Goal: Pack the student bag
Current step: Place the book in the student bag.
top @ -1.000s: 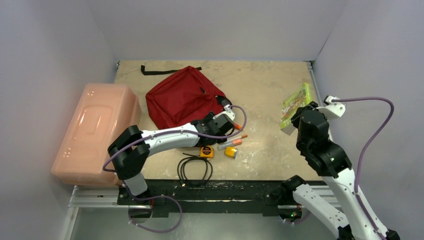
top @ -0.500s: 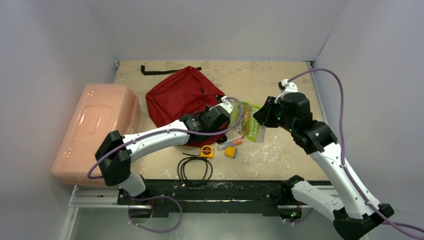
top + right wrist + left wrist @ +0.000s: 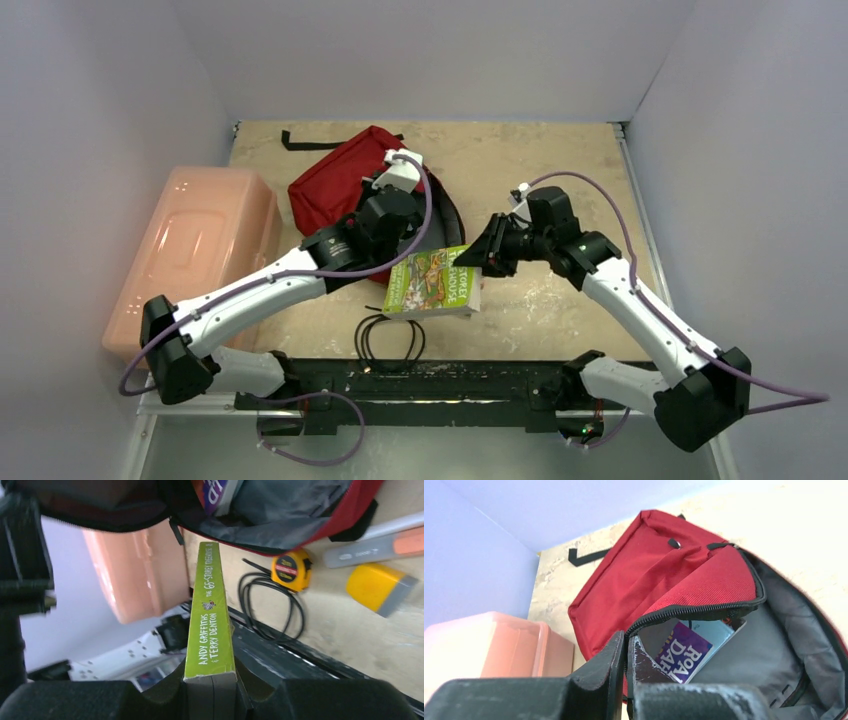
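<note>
Newly shut, left gripper (image 3: 625,641) pinches the zip rim of the student bag (image 3: 659,575), mouth gaping beyond; right gripper (image 3: 210,676), swung in, clamps paperback (image 3: 209,615) spined "ANDY GRIFFITHS & TERRY DENTON" just outside.

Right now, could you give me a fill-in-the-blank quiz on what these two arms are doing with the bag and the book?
1. The right gripper is shut on a paperback whose spine is ____.
2. The left gripper is shut on the zipper edge of the student bag, holding its mouth ____.
3. Inside the bag lies a second book whose cover is ____.
4. The tape measure on the table is ____.

Missing words: green; open; purple; yellow.
</note>
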